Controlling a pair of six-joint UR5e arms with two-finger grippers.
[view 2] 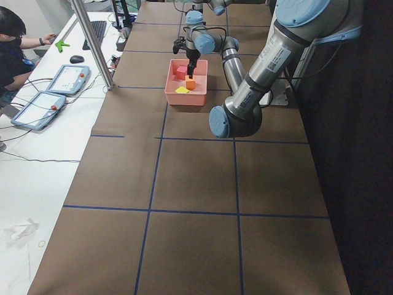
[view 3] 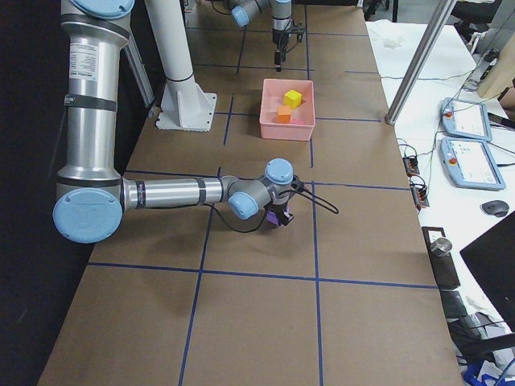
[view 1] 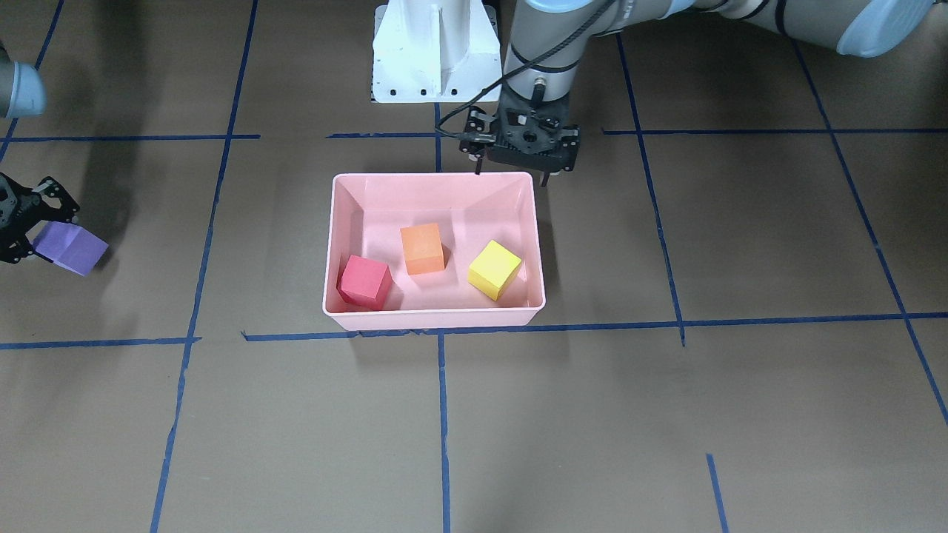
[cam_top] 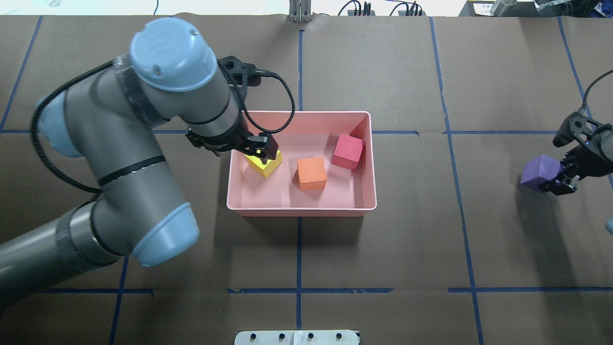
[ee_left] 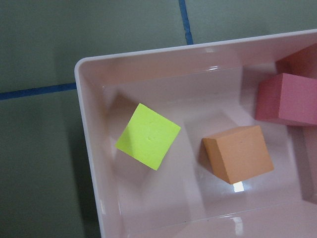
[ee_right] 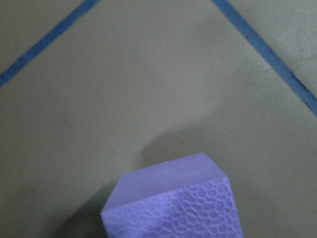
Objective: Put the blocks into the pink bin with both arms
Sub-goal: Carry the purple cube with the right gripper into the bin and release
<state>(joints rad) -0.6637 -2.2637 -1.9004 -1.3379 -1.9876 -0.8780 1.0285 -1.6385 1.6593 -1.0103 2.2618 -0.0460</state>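
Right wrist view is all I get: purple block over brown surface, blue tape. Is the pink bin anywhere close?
Observer: No. The pink bin sits well off toward the robot's left of the purple block.
Operator: What's in it?
Observer: The red block, the orange block and the yellow-green block, all lying on its floor.
Operator: Left arm in the way?
Observer: The left tool hangs open and empty over the bin's end on the robot's left.
Operator: Does the right have the purple one?
Observer: Yes, the right tool is shut on it from two sides.
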